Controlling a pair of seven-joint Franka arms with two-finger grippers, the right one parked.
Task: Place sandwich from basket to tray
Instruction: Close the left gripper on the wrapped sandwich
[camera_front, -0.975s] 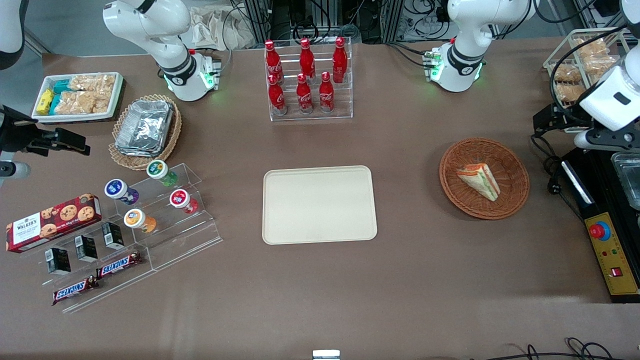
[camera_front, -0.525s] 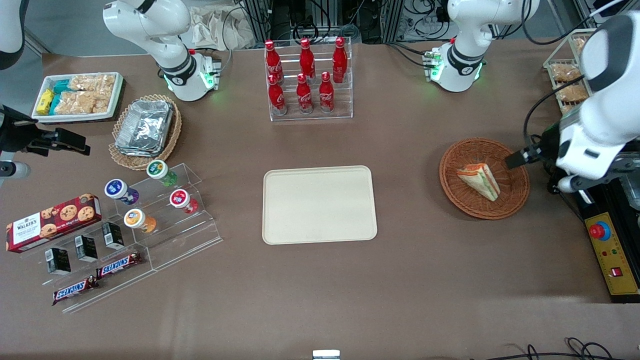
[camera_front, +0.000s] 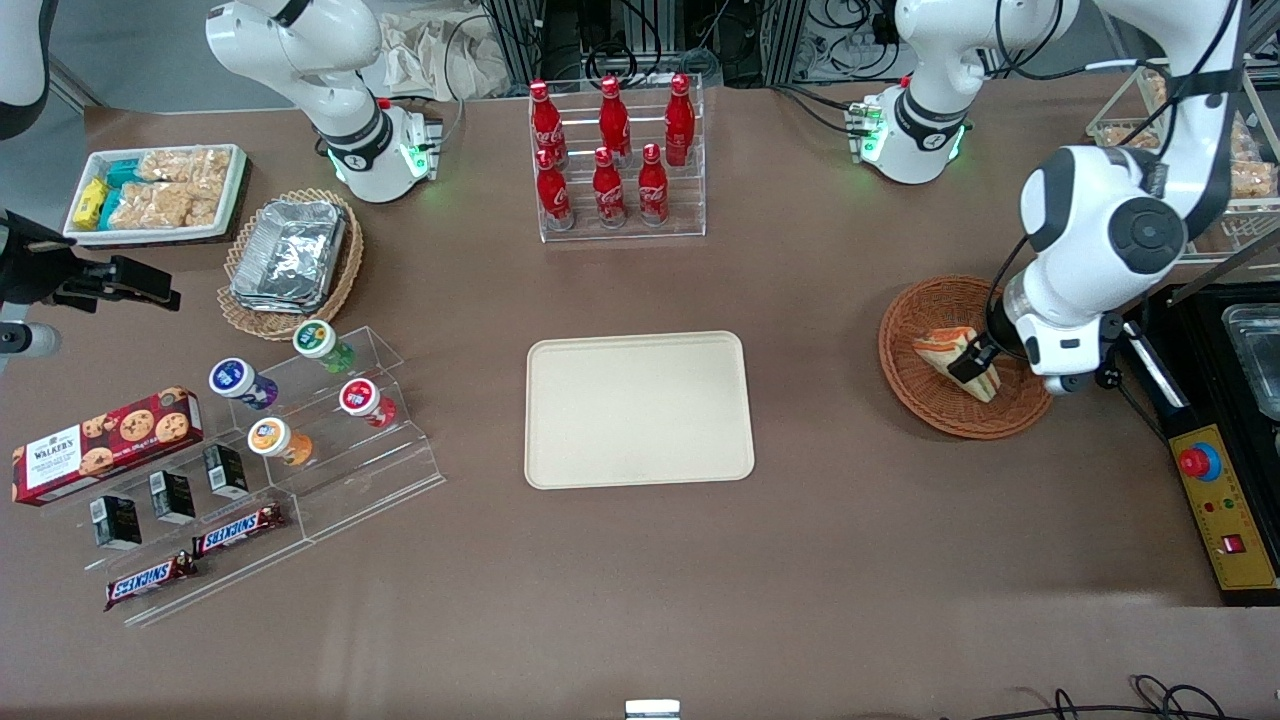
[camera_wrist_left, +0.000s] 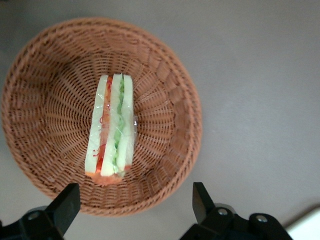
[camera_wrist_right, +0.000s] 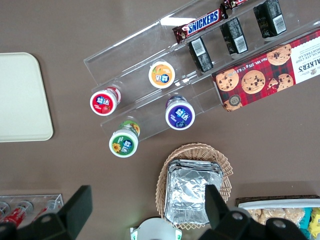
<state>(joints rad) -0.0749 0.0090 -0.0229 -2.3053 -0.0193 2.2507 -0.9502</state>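
Sandwich (camera_wrist_left: 111, 125), unlabelled, lies in basket (camera_wrist_left: 170, 75); fingers (camera_wrist_left: 66, 205) spread wide above it.

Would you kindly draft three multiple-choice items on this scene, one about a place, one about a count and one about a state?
1. Where is the sandwich?
A. On the tray
B. In the basket
C. On the bare table

2. How many red bottles stand in the clear rack?
A. Four
B. Six
C. Eight

3. What is the state of the pincer?
A. Open above the sandwich
B. Shut on the sandwich
C. Shut on the basket rim

Answers:
1 B: the sandwich lies inside the basket, and the tray holds nothing.
2 B: six red bottles show in the rack, in two rows of three.
3 A: in the wrist view the pincer has its fingers spread apart, with the sandwich lying free in the basket below them.
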